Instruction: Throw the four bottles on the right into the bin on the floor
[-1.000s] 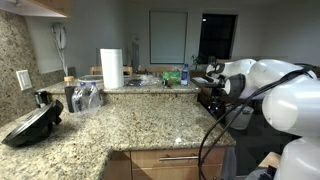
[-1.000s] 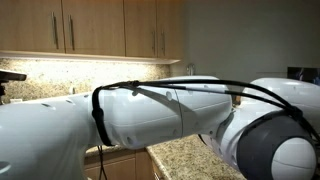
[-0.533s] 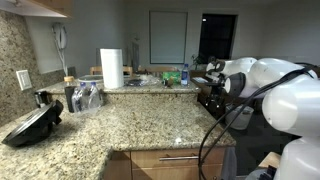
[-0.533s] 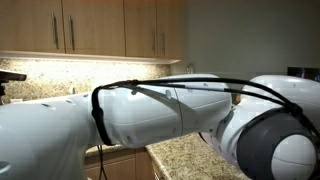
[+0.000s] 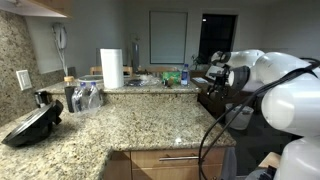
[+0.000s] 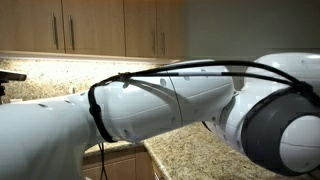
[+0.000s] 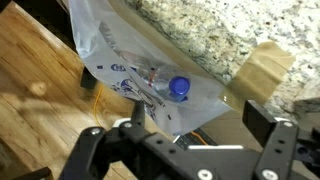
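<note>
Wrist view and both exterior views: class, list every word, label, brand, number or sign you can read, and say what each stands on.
Nothing can be read as text in any view.
bin liner: blue printed marks, too blurred to read.
blue-capped bottle inside that liner: label print too blurred to read.
bottle on the counter in an exterior view: blue label, too small to read.

Nothing readable for you here. In the wrist view there's dark blue print on the bin liner [image 7: 125, 72], but it's too blurred to give any letters. The blue-capped bottle [image 7: 165, 86] lying in it shows no legible word either. In an exterior view, the counter bottle [image 5: 184, 75] at the far edge has a label too small to read.
</note>
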### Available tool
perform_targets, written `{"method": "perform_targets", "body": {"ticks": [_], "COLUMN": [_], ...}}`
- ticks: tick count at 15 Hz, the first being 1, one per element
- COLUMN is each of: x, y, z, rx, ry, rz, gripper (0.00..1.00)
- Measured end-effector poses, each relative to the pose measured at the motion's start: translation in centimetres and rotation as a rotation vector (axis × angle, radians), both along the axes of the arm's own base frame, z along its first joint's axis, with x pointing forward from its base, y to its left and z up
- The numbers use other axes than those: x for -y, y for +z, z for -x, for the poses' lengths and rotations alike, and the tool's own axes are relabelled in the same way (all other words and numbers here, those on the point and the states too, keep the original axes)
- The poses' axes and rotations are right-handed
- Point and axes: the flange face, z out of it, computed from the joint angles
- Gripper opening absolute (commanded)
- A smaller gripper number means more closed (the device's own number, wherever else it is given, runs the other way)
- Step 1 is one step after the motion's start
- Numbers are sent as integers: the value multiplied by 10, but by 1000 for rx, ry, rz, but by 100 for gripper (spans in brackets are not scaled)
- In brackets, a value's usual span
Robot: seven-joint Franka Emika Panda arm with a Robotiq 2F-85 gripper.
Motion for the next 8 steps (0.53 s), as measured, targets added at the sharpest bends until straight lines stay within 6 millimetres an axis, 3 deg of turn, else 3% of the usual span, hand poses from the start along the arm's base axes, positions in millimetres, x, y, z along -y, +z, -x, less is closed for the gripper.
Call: {"method": "perform_targets", "body": {"ticks": [4, 8], "x": [19, 5], "y": [78, 121], "z": [14, 2], "rx": [126, 196], "ry": [88, 221], "rz": [62, 108], "gripper": [100, 100]}}
